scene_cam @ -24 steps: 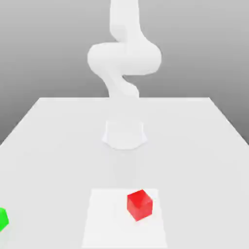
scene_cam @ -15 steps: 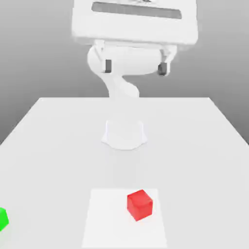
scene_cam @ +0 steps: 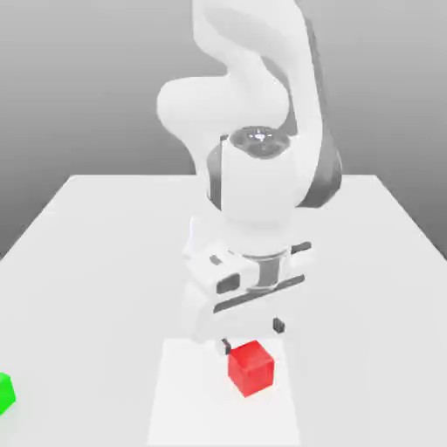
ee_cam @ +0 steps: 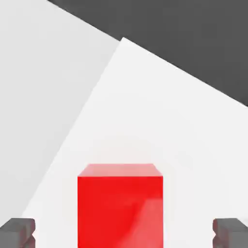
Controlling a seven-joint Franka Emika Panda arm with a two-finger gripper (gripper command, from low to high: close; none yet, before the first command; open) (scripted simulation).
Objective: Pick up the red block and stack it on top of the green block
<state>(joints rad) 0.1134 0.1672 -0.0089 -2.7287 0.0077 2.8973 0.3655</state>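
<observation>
With its fingers spread wide and nothing held between them, the gripper [scene_cam: 252, 336] is seen above the red block [scene_cam: 251, 368], which is framed between the open fingertips in the hand view, touched by neither. Beneath the red block, a bright white patch [scene_cam: 192, 397] of the table [scene_cam: 87, 306] is seen; well apart from the gripper, toward the exterior view's left, the green block [scene_cam: 5, 394] is partly cut off by the picture's edge.

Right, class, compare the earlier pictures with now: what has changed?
The gripper has come down in the exterior view, from high up to just above the red block, fingers open. Nothing has been taken hold of. The red block and green block stayed put.
</observation>
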